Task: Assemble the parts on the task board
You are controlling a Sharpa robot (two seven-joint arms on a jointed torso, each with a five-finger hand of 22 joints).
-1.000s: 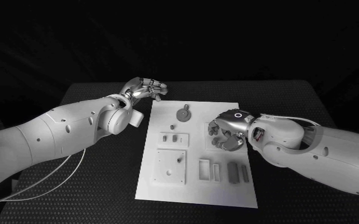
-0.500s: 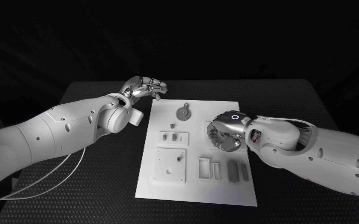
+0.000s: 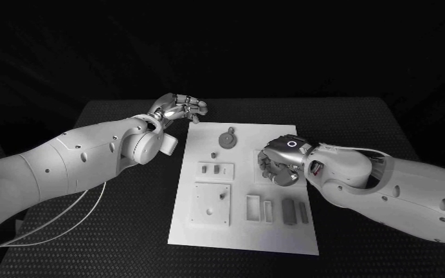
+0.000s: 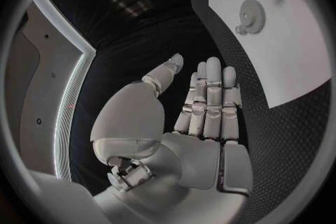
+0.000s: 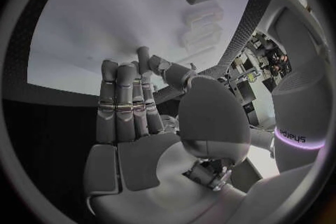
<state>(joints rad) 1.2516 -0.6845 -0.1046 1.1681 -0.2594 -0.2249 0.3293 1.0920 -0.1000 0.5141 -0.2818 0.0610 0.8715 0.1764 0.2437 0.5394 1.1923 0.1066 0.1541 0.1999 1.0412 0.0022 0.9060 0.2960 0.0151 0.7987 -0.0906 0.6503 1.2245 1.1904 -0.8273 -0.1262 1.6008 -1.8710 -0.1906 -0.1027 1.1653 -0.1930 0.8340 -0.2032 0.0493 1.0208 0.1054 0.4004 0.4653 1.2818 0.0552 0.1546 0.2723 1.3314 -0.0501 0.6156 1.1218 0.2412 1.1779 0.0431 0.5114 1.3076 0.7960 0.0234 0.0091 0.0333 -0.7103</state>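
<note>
White flat task board mid-bench, small grey parts on it | my right hand hovers over, small peg at its fingertips, fingers together | left hand released, off-board | risk: descending fingers may scatter parts.

The left arm reaches in from the left, its wrist bent so that the left robot hand hangs by the far left corner of the board. In the left wrist view this robot hand holds nothing, its fingers straight and side by side, the thumb apart. The right arm comes in from the right, and the right robot hand points downward. In the right wrist view it has a small grey peg at its fingertips, its fingers extended together.
</note>
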